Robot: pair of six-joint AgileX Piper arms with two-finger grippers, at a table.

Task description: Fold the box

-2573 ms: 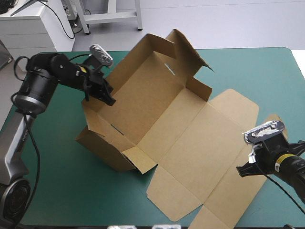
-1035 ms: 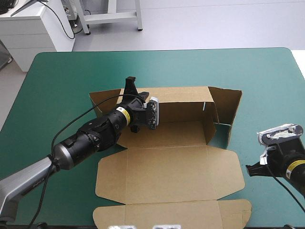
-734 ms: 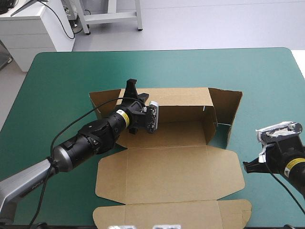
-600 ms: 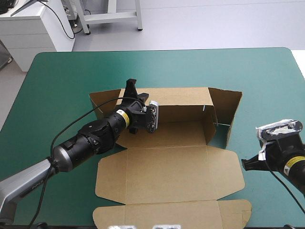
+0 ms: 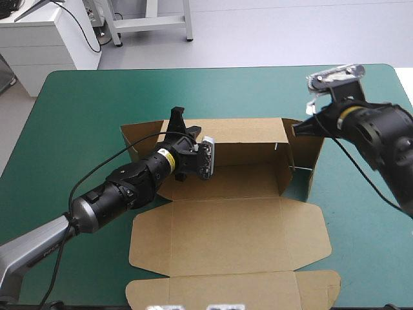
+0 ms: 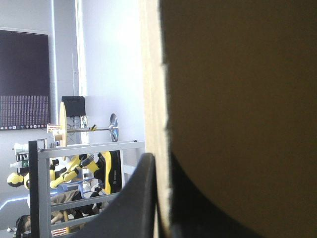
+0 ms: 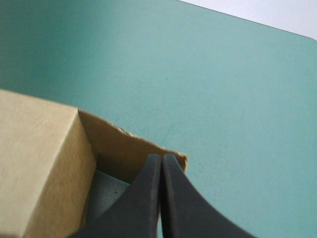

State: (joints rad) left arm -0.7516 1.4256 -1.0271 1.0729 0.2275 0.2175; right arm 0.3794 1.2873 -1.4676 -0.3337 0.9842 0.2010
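High view: the box (image 5: 229,236) is sitting mid-frame on the teal-green cover (image 5: 84,103), lid flat, with the left arm (image 5: 122,187) hiding its left part. The left gripper (image 5: 177,117) is clamping the rear wall (image 5: 245,126). The right gripper (image 5: 296,130), fingers pressed together, is above the right flap (image 5: 316,155), having come up from lower right.

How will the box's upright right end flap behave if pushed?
The end flap likely hinges at its crease rather than buckling, its board looking flat and stiff. The box probably won't slide: the left gripper pinches its back wall.
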